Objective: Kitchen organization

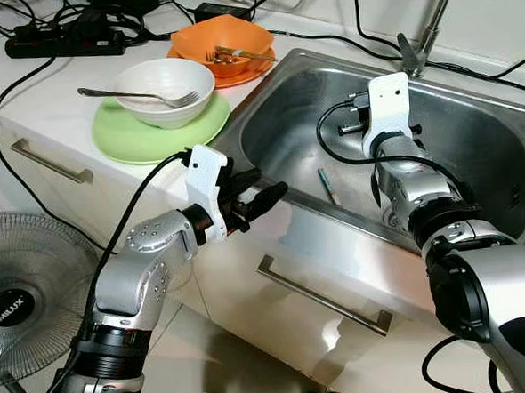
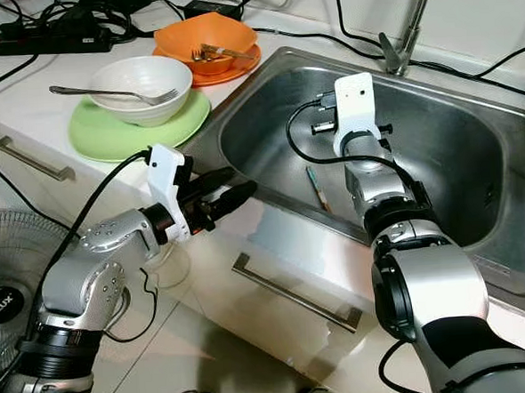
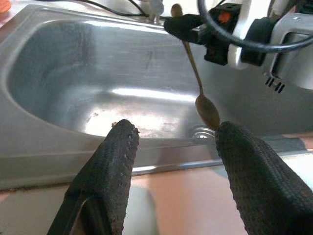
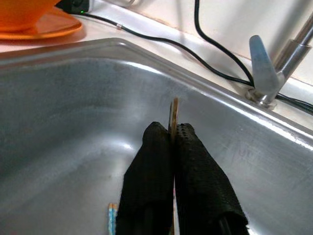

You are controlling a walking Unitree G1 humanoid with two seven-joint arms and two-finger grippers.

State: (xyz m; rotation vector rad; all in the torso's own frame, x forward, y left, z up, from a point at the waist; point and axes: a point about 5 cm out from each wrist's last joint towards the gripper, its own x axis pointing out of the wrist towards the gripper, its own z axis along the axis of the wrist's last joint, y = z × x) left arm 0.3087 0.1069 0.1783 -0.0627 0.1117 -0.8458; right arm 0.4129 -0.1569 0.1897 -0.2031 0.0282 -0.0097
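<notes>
The right gripper [image 4: 172, 147], fingers pinched on a spoon [image 3: 198, 83], holds it over the sink [image 1: 473, 139], long axis near upright, bowl end down. The left gripper [image 1: 255, 195] waits spread wide at the sink's front. Forks in the two bowls look still unsorted.

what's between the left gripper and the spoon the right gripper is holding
In the left wrist view, the sink's front rim and bare steel basin lie between the open left gripper and the spoon held by the right gripper.
</notes>
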